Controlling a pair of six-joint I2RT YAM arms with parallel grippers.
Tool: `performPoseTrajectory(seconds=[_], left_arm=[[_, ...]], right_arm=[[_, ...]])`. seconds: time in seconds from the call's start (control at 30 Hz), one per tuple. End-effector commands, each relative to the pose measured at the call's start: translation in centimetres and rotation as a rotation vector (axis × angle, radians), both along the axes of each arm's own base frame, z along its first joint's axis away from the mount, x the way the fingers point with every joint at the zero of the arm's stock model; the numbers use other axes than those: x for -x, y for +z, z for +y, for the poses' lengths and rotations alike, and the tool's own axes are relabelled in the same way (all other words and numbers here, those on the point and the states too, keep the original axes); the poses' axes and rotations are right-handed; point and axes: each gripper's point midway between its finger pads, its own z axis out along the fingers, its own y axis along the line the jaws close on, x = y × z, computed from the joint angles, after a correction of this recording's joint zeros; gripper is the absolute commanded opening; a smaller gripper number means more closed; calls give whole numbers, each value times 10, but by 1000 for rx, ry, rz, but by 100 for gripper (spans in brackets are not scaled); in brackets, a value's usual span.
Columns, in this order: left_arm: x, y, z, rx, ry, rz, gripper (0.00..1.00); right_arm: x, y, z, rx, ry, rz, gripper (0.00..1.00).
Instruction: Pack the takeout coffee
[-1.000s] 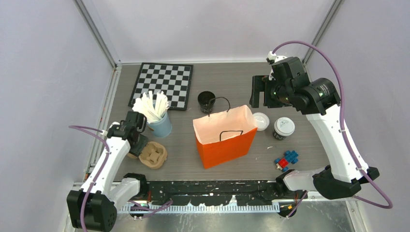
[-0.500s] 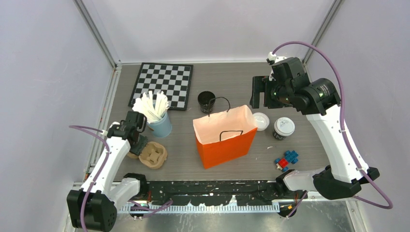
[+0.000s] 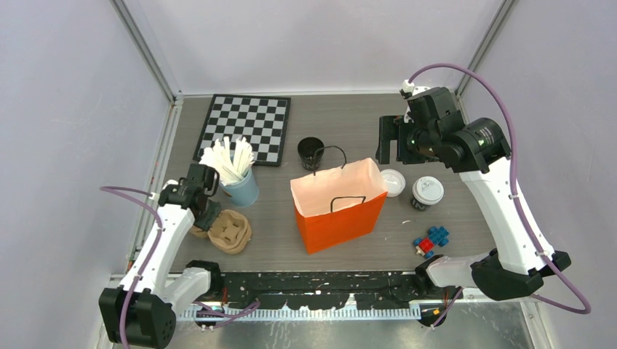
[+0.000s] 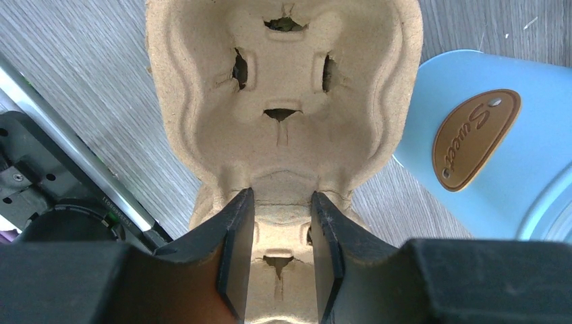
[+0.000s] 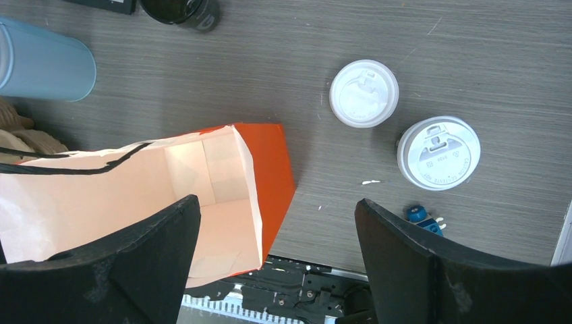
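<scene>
An open black cup (image 3: 311, 151) stands behind the orange paper bag (image 3: 338, 218); it also shows in the right wrist view (image 5: 181, 10). A black cup with a white lid (image 3: 427, 192) stands right of the bag, with a loose white lid (image 3: 392, 182) beside it; both show in the right wrist view, the capped cup (image 5: 438, 152) and the lid (image 5: 364, 93). My left gripper (image 4: 280, 199) is shut on the rim of a brown pulp cup carrier (image 4: 283, 88), at the near left (image 3: 230, 233). My right gripper (image 5: 276, 209) is open and empty, high above the bag's right edge (image 3: 389, 142).
A light-blue cup (image 3: 240, 187) stuffed with white sticks stands just behind the carrier, close to my left fingers (image 4: 485, 142). A chessboard (image 3: 246, 127) lies at the back left. Red and blue toy blocks (image 3: 431, 241) sit near the front right.
My left gripper has risen slightly with the carrier's rim, and the carrier now sits tilted. The right arm has barely moved.
</scene>
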Motion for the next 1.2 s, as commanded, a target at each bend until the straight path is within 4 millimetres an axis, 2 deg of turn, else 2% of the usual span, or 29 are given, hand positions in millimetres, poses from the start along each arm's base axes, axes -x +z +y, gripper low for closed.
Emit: performPoseTrajectory(seconds=[0.0,0.23,0.37,0.47,0.7,0.83,0.97,1.07,1.17], left_arm=[[-4,16,7,-29,24,-37,34],[11,26,11,-44,30,-25,31],[20,49,13,-56,-1,-40,31],[35,63,14,-58,-22,-26,32],[55,98,2,8,-122,-127,30],[67,111,-7,47,-195,-155,31],[67,143,-8,17,-296,-242,31],[61,172,-11,-3,-365,-346,32],[54,194,-17,-20,-450,-455,32]], right_arm=[[4,8,1,-26,17,-33,89],[3,8,0,-21,11,-34,89],[3,12,-1,-18,5,-48,89],[-1,18,-4,-17,-17,-75,89],[-9,29,2,-64,-29,-116,89],[-13,34,5,-90,-42,-133,89],[-16,39,13,-141,-40,-146,89],[-17,42,17,-161,-37,-151,89],[-19,43,19,-168,-32,-154,89]])
